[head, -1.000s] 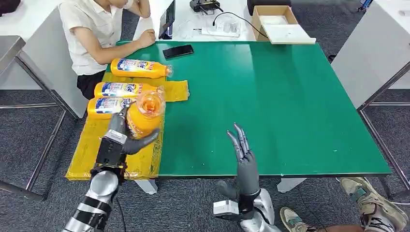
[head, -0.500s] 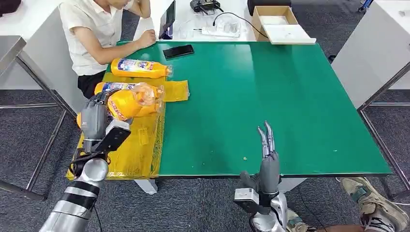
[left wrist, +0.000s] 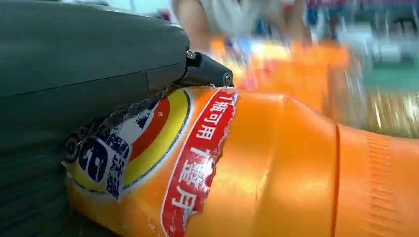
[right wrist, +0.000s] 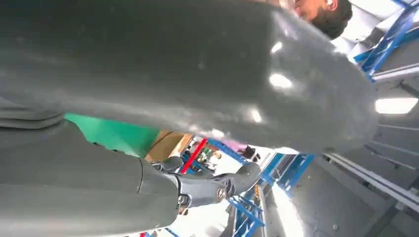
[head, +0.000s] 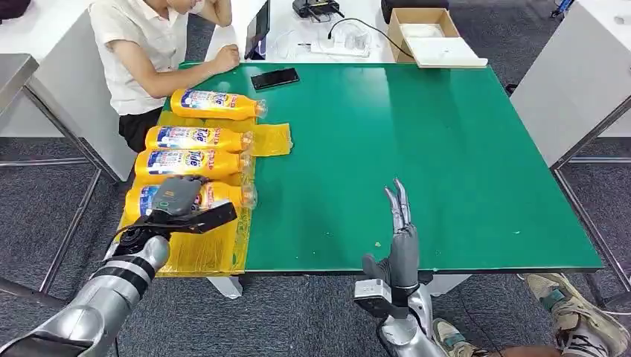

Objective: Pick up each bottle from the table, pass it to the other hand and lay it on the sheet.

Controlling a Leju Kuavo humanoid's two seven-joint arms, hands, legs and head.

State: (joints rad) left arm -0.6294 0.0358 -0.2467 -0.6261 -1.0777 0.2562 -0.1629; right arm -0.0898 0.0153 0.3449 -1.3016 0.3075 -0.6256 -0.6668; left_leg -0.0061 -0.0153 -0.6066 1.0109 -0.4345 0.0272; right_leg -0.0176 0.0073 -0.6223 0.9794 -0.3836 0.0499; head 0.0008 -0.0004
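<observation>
Several orange bottles lie side by side on the yellow sheet (head: 212, 249) at the left end of the green table (head: 431, 149). The far bottle (head: 216, 104), a second (head: 197, 138) and a third (head: 190, 162) lie free. The nearest bottle (head: 227, 195) is held level above the sheet, cap to the right, with my left hand (head: 181, 201) wrapped over its label end. In the left wrist view that bottle (left wrist: 276, 163) presses against my left hand (left wrist: 89, 64). My right hand (head: 402, 242) stands at the table's front edge, fingers straight and apart, holding nothing; the right wrist view shows my right hand (right wrist: 148, 74) close up.
A person (head: 149, 44) sits at the far left corner with a forearm on the table. A black phone (head: 274, 78) lies at the far edge. A cardboard box (head: 428, 33) and cables sit on the white table behind. Someone's shoes (head: 573, 316) show at the lower right.
My left hand has brought the bottle lower above the sheet and is lowering it level in front of the third bottle. My right hand has shifted slightly at the front edge.
</observation>
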